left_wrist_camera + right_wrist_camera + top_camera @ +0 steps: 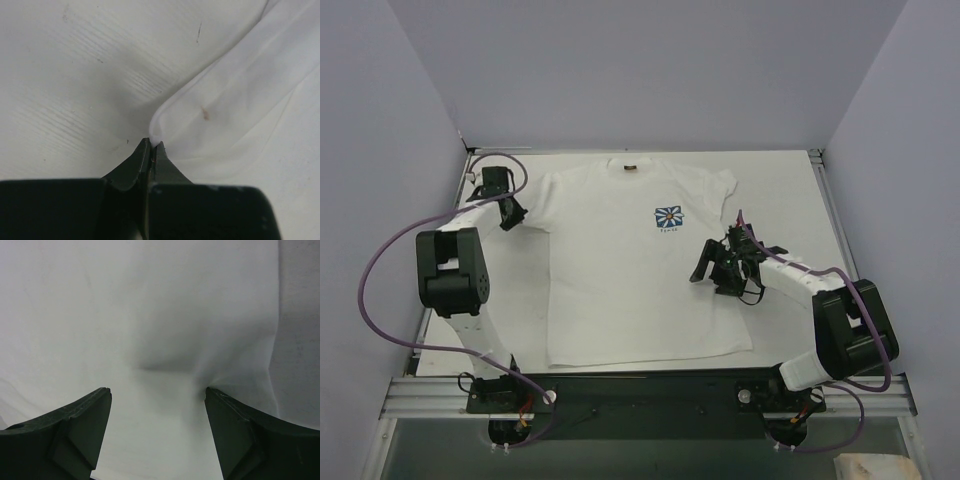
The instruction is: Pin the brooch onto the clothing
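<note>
Black left gripper is closed tight, its tips nipping a folded edge of the white shirt at the left sleeve. The right gripper stands wide open and holds nothing; its fingers are down at the cloth on the shirt's right side, where a soft pucker sits between them. The shirt lies spread flat on the table, front up, with the blue print showing. A tiny brown spot shows at the neckline, well apart from both grippers; whether it is the shirt's neck label or something fastened or lying there is too small to tell. The shirt looks readied, while fetching and pinning the brooch seem left to do
</note>
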